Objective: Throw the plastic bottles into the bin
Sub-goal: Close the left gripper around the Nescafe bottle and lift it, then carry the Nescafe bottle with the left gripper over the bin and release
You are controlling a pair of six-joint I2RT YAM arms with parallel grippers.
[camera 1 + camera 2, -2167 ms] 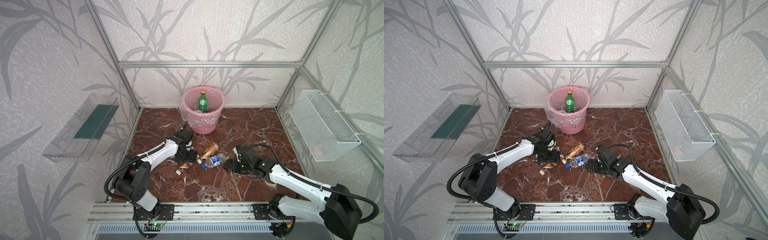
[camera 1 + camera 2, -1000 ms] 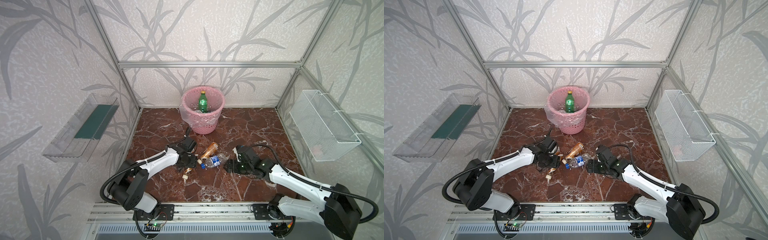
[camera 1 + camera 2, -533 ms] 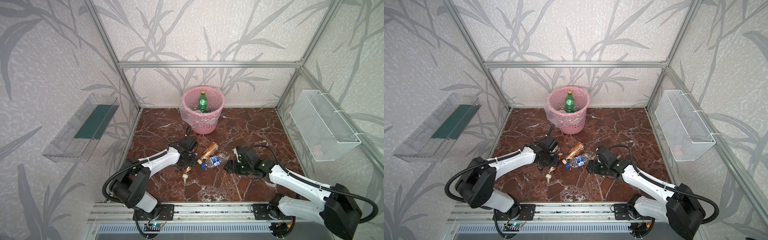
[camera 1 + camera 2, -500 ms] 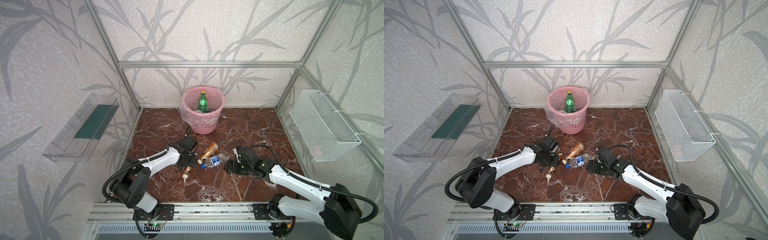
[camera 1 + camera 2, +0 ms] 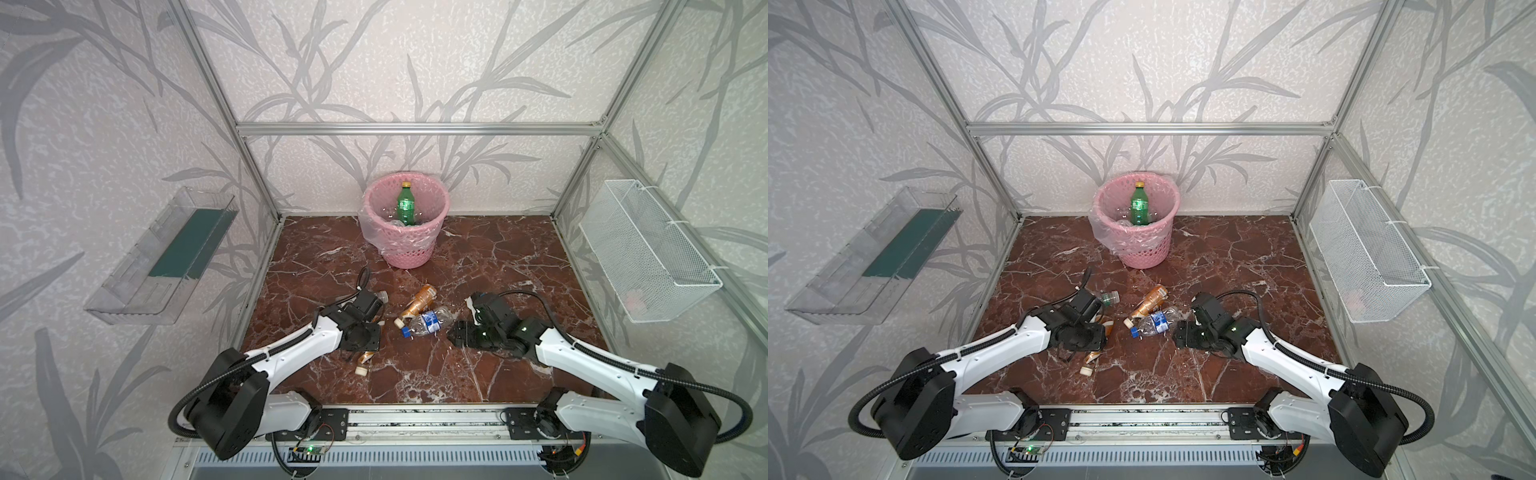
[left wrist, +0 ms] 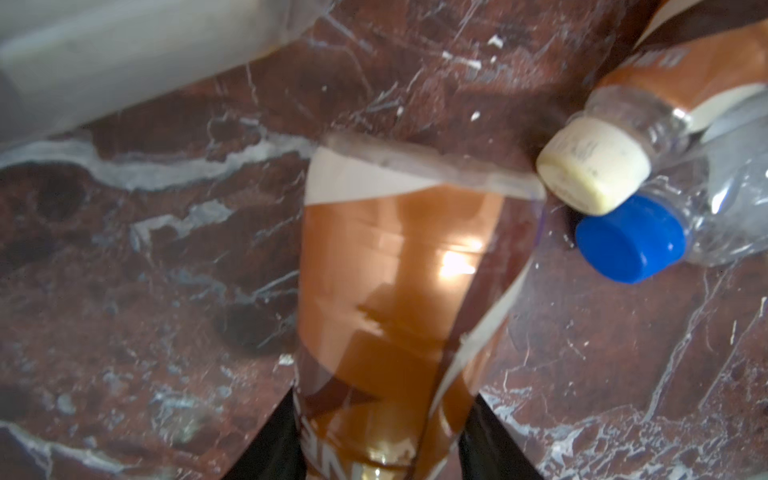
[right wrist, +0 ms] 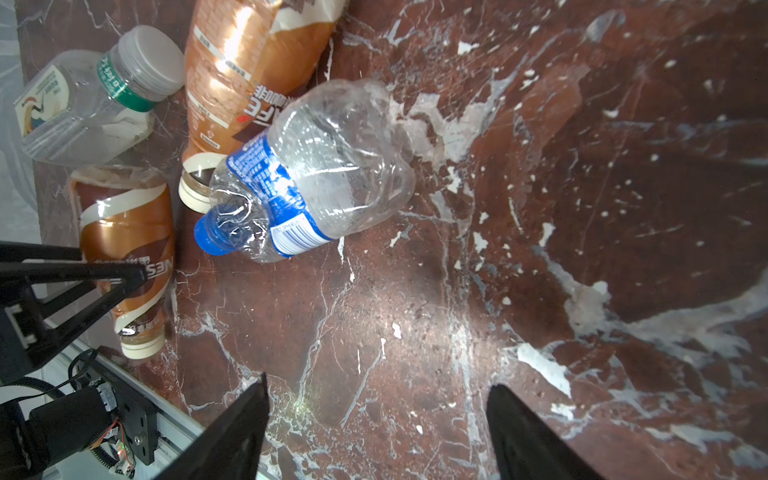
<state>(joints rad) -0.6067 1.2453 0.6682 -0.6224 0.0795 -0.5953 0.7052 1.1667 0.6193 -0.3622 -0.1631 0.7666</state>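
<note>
Right, left gripper [image 6: 382, 440] clamped tight on the orange-brown plastic bottle w/ cream cap [image 6: 399, 266], down by the red marble floor [image 5: 478, 249]; right gripper [image 7: 374, 415] jaws wide apart, nothing held, hovering just beside the crushed clear bottle w/ blue label and blue cap [image 7: 316, 166]; second orange-brown bottle [image 5: 419, 301] touching that one; clear white-labelled bottle w/ grey cap [image 7: 91, 99] close by; round pink lattice bin [image 5: 409, 257] at the back wall, well apart from both grippers, green bottle [image 5: 405, 205] upright inside.
</note>
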